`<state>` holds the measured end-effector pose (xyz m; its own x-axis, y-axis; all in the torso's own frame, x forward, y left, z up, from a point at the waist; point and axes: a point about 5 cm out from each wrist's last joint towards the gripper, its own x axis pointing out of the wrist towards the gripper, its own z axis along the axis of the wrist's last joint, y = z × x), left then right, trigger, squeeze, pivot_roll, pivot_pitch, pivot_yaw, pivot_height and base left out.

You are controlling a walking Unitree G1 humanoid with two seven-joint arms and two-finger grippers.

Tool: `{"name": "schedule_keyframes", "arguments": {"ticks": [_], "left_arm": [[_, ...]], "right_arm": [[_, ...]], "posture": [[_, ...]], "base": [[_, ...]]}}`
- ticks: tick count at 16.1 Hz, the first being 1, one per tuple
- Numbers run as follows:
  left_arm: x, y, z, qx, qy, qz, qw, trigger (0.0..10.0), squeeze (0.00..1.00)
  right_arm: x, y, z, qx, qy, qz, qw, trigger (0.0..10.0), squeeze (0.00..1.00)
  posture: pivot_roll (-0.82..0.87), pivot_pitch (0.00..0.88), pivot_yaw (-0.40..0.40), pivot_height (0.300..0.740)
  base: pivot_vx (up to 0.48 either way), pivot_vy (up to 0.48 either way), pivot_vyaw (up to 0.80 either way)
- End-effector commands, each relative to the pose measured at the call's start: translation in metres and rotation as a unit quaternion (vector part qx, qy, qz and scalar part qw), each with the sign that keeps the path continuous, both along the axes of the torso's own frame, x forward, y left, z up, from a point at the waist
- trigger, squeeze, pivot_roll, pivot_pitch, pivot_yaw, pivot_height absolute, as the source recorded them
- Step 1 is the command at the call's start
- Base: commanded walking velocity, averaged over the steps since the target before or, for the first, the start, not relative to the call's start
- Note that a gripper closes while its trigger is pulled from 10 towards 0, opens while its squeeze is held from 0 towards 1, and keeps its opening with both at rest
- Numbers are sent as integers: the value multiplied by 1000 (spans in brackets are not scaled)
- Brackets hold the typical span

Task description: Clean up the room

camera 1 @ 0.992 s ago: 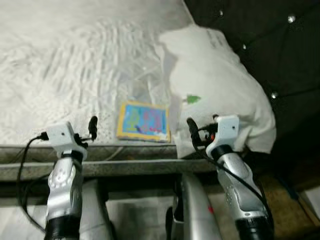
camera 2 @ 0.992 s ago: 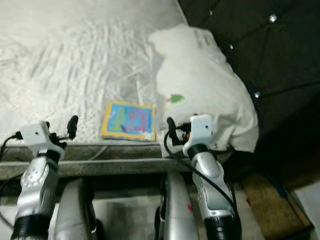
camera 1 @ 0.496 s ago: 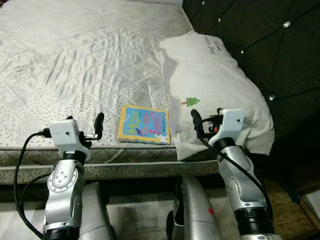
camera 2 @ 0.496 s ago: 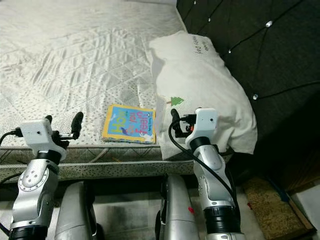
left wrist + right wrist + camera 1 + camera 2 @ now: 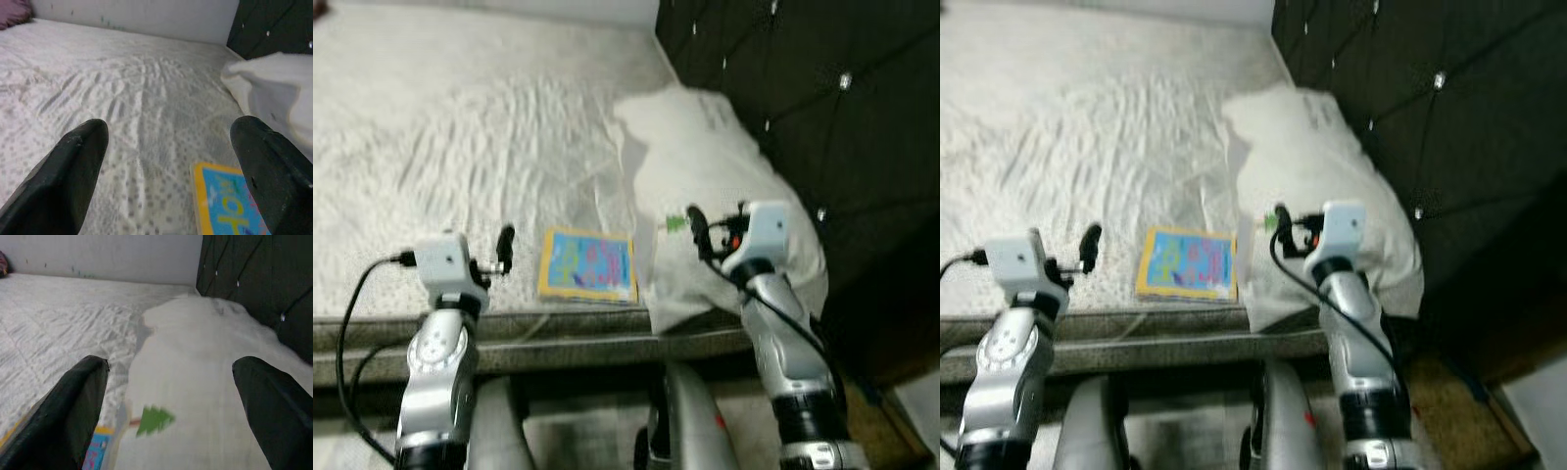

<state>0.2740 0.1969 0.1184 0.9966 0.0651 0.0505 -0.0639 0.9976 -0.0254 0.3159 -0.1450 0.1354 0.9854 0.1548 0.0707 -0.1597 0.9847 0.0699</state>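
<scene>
A colourful children's book [image 5: 588, 265] with a yellow border lies flat on the white quilted mattress [image 5: 460, 147], close to its near edge. Just right of it, a white pillow [image 5: 715, 166] with a small green tree print [image 5: 154, 420] rests against the headboard. My left gripper [image 5: 494, 255] hovers open over the mattress edge, left of the book [image 5: 225, 200]. My right gripper [image 5: 705, 230] is open above the pillow's [image 5: 205, 382] near left corner. Neither gripper holds anything.
A dark tufted headboard [image 5: 803, 88] rises along the right side of the bed. The grey bed frame rail [image 5: 568, 338] runs across below the mattress. A pale wall [image 5: 137, 17] stands behind the bed, with something purple [image 5: 14, 10] at the far corner.
The whole picture has shifted and blurred, so the camera moved. The right gripper has risen a little over the pillow's corner. Book and pillow lie where they were.
</scene>
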Motion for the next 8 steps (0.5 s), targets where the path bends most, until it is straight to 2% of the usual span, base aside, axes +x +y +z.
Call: {"name": "schedule_keyframes", "arguments": {"ticks": [1,5,8], "left_arm": [[4,-6,2,-4,-5,-7,1000,10000,0],[5,-9,-1,11,-1,-12,1000,10000,0],[7,-16,-3,-28,11,-27,999,10000,0]], "right_arm": [[2,-8,2,-5,-3,-15,1000,10000,0],[1,-8,0,-5,-2,-17,1000,10000,0],[1,-9,-2,-7,-2,-21,1000,10000,0]], "posture": [[14,8,-120,654],[13,0,-112,698],[16,0,-108,737]], "base": [[0,0,0],[0,0,0],[0,0,0]]}}
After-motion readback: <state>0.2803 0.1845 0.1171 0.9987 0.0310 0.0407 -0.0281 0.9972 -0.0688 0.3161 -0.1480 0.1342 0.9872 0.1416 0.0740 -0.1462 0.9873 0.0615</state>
